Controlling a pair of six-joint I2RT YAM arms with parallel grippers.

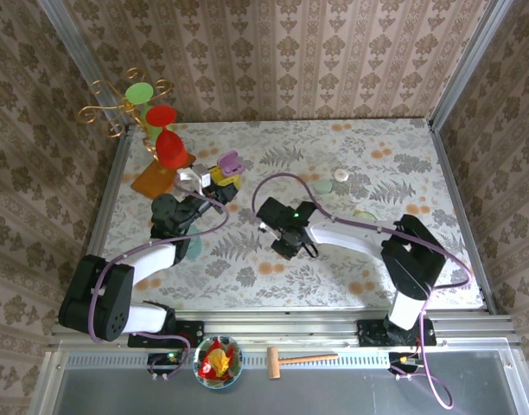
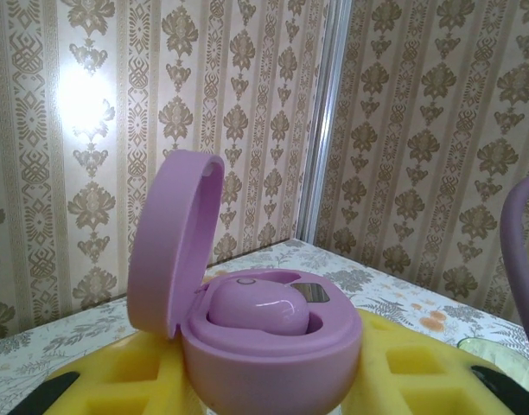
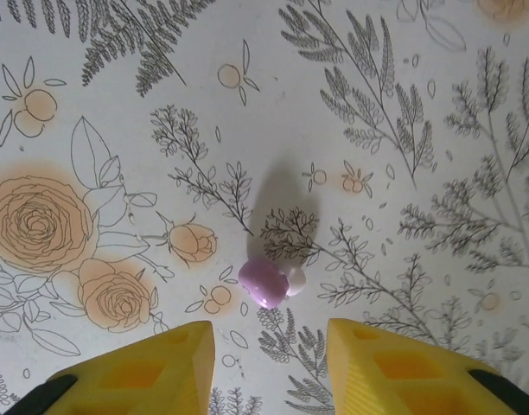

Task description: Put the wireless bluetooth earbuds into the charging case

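The left gripper (image 1: pixel 221 179) is clamped on the open charging case (image 2: pixel 273 363), lid raised; a seated earbud (image 2: pixel 260 311) rests inside; the right gripper (image 3: pixel 269 346) hangs with jaws spread; a lilac loose earbud (image 3: pixel 266 281) lies on the floral table (image 3: pixel 117 86) just ahead of its fingertips.

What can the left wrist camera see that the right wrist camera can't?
Left wrist: the open lilac charging case in the left claw, with a seated earbud inside and wallpapered walls behind. Right wrist: a loose earbud lying under the open right claw. Both: yellow fingers and the flowered tablecloth.
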